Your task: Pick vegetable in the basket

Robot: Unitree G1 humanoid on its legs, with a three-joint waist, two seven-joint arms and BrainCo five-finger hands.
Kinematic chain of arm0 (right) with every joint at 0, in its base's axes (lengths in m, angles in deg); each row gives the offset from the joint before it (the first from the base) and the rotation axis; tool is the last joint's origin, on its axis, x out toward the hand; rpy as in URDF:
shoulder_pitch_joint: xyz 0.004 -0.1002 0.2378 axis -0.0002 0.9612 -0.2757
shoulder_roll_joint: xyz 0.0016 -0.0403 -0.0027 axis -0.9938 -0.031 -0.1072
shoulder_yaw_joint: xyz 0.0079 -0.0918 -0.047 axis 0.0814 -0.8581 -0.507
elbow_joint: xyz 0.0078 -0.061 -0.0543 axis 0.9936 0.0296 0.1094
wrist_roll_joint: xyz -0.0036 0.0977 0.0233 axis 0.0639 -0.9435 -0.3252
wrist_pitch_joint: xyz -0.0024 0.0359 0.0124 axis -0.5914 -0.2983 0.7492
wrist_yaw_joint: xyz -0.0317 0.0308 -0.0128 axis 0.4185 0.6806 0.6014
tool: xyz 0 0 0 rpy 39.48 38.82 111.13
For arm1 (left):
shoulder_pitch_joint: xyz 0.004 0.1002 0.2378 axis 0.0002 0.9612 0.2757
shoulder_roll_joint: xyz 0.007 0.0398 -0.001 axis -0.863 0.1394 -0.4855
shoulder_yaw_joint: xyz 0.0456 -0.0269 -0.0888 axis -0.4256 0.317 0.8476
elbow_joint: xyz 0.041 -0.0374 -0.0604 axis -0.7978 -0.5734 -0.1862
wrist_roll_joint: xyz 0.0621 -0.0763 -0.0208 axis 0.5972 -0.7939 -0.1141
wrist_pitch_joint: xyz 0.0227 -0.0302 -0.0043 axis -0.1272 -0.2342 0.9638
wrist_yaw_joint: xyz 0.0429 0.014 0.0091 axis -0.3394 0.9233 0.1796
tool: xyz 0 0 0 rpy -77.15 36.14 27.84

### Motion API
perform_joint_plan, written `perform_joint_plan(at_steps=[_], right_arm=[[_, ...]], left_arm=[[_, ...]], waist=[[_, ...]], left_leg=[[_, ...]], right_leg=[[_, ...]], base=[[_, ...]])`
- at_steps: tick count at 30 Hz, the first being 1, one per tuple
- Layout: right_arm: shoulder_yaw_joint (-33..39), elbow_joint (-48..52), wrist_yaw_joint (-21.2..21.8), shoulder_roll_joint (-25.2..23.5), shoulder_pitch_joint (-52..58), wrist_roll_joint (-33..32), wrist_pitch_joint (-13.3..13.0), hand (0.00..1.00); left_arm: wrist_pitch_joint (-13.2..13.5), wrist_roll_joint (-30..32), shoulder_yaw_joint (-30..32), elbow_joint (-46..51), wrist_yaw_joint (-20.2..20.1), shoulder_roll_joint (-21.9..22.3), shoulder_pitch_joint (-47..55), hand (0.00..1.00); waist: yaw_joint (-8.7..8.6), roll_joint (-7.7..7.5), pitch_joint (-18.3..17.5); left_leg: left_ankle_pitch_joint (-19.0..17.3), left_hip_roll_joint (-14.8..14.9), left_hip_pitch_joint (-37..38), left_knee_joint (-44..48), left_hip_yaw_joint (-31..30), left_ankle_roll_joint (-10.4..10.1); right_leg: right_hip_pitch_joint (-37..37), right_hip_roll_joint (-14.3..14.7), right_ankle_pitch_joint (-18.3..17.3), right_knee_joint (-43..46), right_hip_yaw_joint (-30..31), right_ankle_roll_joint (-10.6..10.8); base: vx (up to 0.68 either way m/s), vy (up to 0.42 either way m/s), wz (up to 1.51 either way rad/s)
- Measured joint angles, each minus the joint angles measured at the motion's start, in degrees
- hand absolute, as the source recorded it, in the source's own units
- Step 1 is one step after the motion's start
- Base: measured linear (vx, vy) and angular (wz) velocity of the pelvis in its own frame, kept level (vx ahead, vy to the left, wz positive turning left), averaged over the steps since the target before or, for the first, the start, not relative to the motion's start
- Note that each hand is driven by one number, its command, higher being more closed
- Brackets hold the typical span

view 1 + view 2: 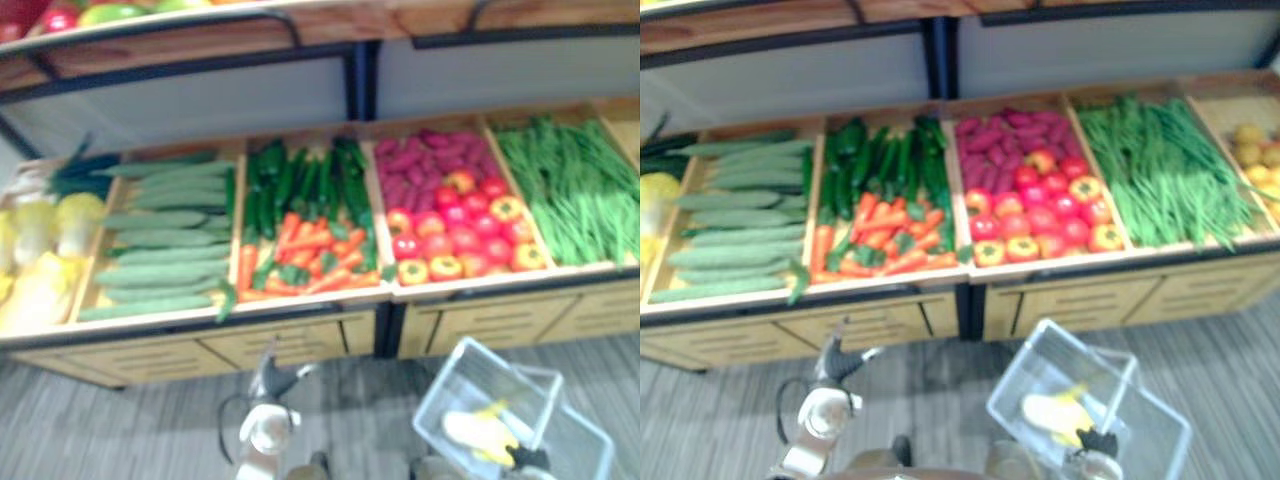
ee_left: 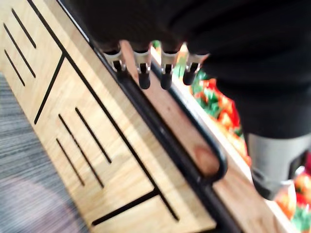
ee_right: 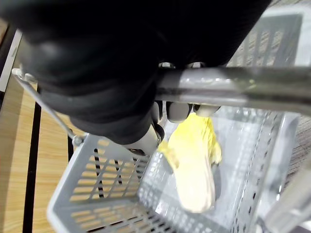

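Grocery shop, produce section: a wooden display stand (image 1: pixel 300 345) held sorted cucumbers (image 1: pixel 155 250), carrots (image 1: pixel 310 255), tomatoes (image 1: pixel 455 225) and green beans (image 1: pixel 575 190); a shopping basket (image 1: pixel 485 372) hung before the stand.

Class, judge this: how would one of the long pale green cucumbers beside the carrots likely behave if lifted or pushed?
The pale green cucumbers look straight and thick, so one is probably stiff, not floppy. Their round shape suggests one may roll if pushed sideways. They lie packed together, so lifting one could shift its neighbours.

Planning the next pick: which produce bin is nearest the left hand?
The carrot bin, straight ahead of the left hand; the other bins sit off to either side.
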Motion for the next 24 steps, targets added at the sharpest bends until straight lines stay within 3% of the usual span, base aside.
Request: perform_joint_plan(at_steps=[2,5,7,11,18,20,24], right_arm=[[3.1,-2.04,-0.53,0.25,0.13,0.0,0.02,1.0],[5.46,-3.32,-0.56,-0.25,1.37,-0.01,0.13,1.0],[8.34,-4.36,-0.65,-1.01,1.94,-0.02,0.28,1.0],[10.69,-4.41,-0.98,-1.41,2.8,-0.06,1.01,1.0],[9.32,-4.09,-0.98,-1.15,1.26,0.2,0.54,1.0],[8.96,-3.93,-1.06,-0.67,-0.08,0.36,0.28,1.0],[8.77,-2.96,-1.18,-0.89,-0.83,0.42,0.3,1.0]], left_arm=[[0.85,-0.59,2.4,2.81,0.12,-0.36,-0.33,0.0],[0.87,-0.6,4.95,4.59,0.18,-1.66,-1.16,0.0],[0.88,-0.6,5.32,6.95,0.2,-4.64,-3.03,0.0],[0.97,-0.56,5.23,10.86,0.32,-8.38,-8.14,0.0],[0.56,0.78,3.64,7.78,2.69,-14.67,-20.24,0.0],[0.14,1.9,2.08,6.21,3.06,-15.87,-24.21,0.0],[-1.45,4.52,-1.81,1.66,3.08,-16.58,-30.52,0.0]], waist=[[0.49,0.57,-0.37],[-0.07,0.11,-0.88],[-0.51,-0.25,-1.77],[-0.79,-0.41,-1.93],[-2.63,0.71,-1.79],[-3.49,1.58,-1.44],[-3.76,1.61,-0.56]], left_leg=[[0.77,-0.18,1.06,-0.64,4.77,-0.28],[2.86,-2.37,3.48,-5.6,3.13,-0.38],[6.29,-4.2,4.98,-11.83,2.36,-0.05],[7.49,-4.99,6.47,-13.93,1.77,0.08],[8.16,-3.57,3.87,-14.4,4.24,-0.18],[8.71,-2.84,1.66,-14.4,5.84,-0.11],[9.14,-2.22,-0.23,-14.39,8.61,-0.52]], right_leg=[[1.92,-0.71,0.06,-1.08,-0.96,0.08],[3.98,-1.2,0.56,-3.87,-2.04,0.85],[3.84,-1.62,1.06,-5.12,-3.15,1.16],[5.63,-1.57,1.65,-6.71,-3.4,0.93],[2.2,0.22,2.72,-7.33,-0.71,0.16],[-0.86,0.99,4.46,-7.62,0.65,-0.1],[-4.0,1.75,5.68,-7.57,3.41,-0.33]], base=[[0.1,0.031,0.31],[0.07,0.048,0.27],[0.06,0.063,0.28],[0.04,0.038,0.13],[-0.08,-0.002,-0.16],[-0.05,0.005,-0.3],[-0.02,0.008,-0.38]])
